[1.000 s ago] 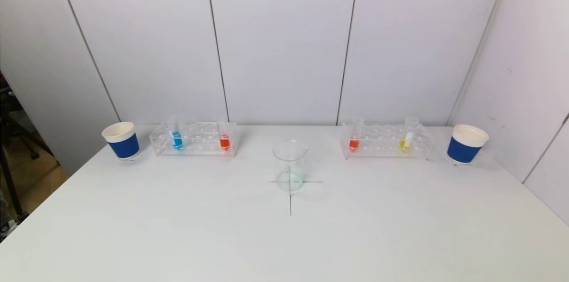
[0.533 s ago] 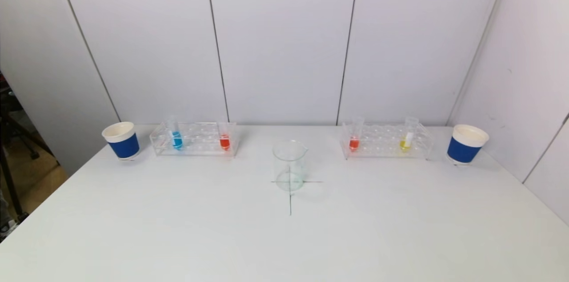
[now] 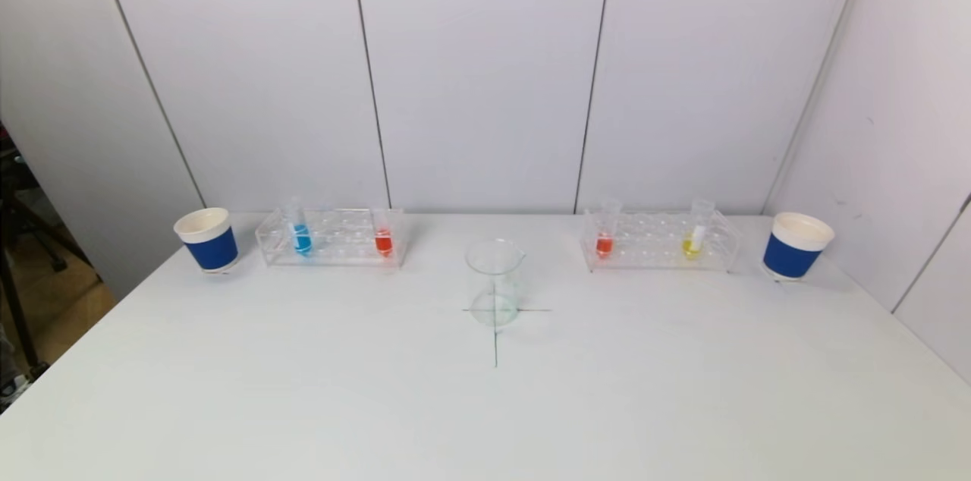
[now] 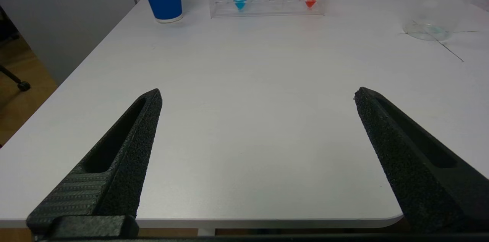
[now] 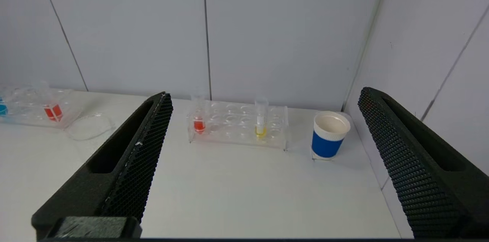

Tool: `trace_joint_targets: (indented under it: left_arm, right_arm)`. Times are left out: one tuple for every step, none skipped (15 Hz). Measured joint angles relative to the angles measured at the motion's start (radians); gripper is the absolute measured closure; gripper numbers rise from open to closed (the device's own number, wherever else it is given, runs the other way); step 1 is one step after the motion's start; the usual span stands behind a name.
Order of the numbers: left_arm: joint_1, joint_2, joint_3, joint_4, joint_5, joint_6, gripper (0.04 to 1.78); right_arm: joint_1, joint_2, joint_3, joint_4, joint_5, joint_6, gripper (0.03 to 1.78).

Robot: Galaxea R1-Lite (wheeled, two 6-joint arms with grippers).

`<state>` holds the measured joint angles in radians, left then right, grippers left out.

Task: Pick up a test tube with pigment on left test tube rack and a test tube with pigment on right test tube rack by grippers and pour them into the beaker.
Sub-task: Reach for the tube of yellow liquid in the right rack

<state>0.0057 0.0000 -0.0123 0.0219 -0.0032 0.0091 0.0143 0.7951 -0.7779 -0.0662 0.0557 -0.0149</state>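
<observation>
- Far left of the worktop (image 3: 303, 390): a blue cup (image 3: 207, 240) stands beside the left rack (image 3: 331, 237). I see no role for it in the task.
- Left rack: blue tube (image 3: 301, 237) and red tube (image 3: 383, 240) both seated upright, both with pigment in them. Neither lifted yet.
- Left end effector (image 4: 258, 95): fingers spread wide, nothing between them, hovering over the near worktop edge, well apart from the rack. It does not show in the head view.
- Centre: beaker (image 3: 494, 282) upright on the cross mark, clear, no colour that I can see. Nothing poured, I judge.
- Right rack (image 3: 658, 240): second red tube (image 3: 604, 238) and yellow tube (image 3: 694, 238) seated upright, untouched.
- Right end effector (image 5: 263, 97): fingers spread, holding nothing, back from the worktop and facing its rack from a distance.
- Far right: second blue cup (image 3: 796, 246) just beside the right rack.
- Status, my reading: task at its start. Left to do: both reaches, both grasps, both lifts, both pours.
</observation>
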Motion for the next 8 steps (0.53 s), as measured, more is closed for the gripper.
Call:
trace_joint_targets:
  left_arm:
    - [0.000, 0.000, 0.000, 0.000, 0.000, 0.000, 0.06]
    - [0.000, 0.000, 0.000, 0.000, 0.000, 0.000, 0.06]
    - [0.000, 0.000, 0.000, 0.000, 0.000, 0.000, 0.06]
    - [0.000, 0.000, 0.000, 0.000, 0.000, 0.000, 0.06]
    - [0.000, 0.000, 0.000, 0.000, 0.000, 0.000, 0.06]
    - [0.000, 0.000, 0.000, 0.000, 0.000, 0.000, 0.06]
    - [0.000, 0.000, 0.000, 0.000, 0.000, 0.000, 0.06]
    - [0.000, 0.000, 0.000, 0.000, 0.000, 0.000, 0.06]
  right_arm:
    - [0.001, 0.056, -0.004, -0.055, 0.001, 0.001, 0.04]
    - [0.001, 0.107, -0.006, -0.101, 0.001, 0.002, 0.04]
    - [0.001, 0.159, -0.006, -0.144, 0.001, 0.004, 0.04]
    - [0.001, 0.212, -0.004, -0.186, 0.001, 0.005, 0.04]
    - [0.001, 0.258, 0.000, -0.217, 0.001, 0.006, 0.04]
    - [0.001, 0.306, 0.006, -0.245, 0.001, 0.006, 0.04]
    - [0.001, 0.351, 0.014, -0.276, 0.001, 0.007, 0.04]
    - [0.001, 0.400, 0.024, -0.320, 0.001, 0.008, 0.04]
